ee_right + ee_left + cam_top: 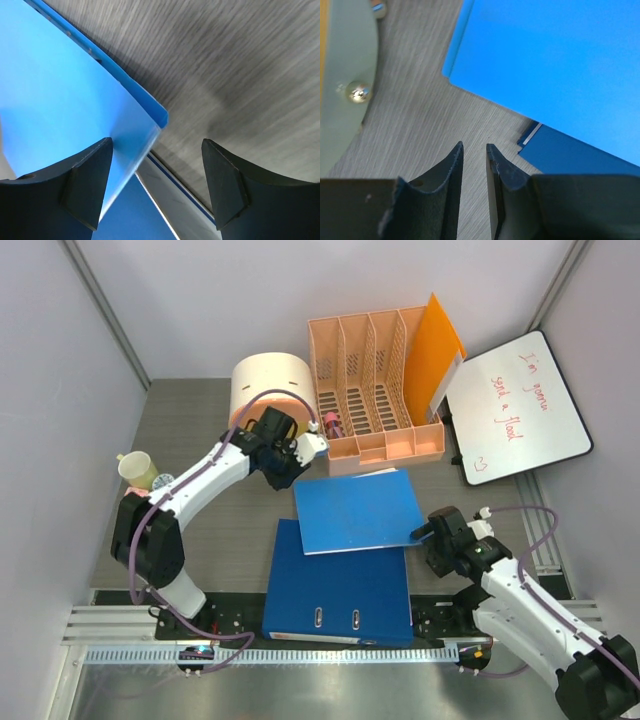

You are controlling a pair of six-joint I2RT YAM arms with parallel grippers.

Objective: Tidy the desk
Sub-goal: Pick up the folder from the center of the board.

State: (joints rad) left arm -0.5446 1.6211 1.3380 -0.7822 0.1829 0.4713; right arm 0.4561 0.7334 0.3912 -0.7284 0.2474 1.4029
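- The right gripper (pixel 156 142), at the lower right of the top view, is released and spread wide; the right corner of the light blue folder (pixel 355 510) shows between its fingers, with bare desk (pixel 190 420) beyond that edge.
- The left gripper (pixel 474 146), nearly pinched and holding nothing, hovers by the folder's upper left corner.
- The folder overlaps a dark blue binder (pixel 340 590).
- The grey wood-grain desk fills mid-frame.
- The whiteboard (pixel 520 410), upper right, reads "I'm gonna send a flood" in red.

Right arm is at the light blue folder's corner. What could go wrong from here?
1. The jaws of the right gripper straddle only a corner of the light blue folder; pinched there, it could sag or slip out.
2. The folder lies partly on the dark blue binder, so a pull may shift both.
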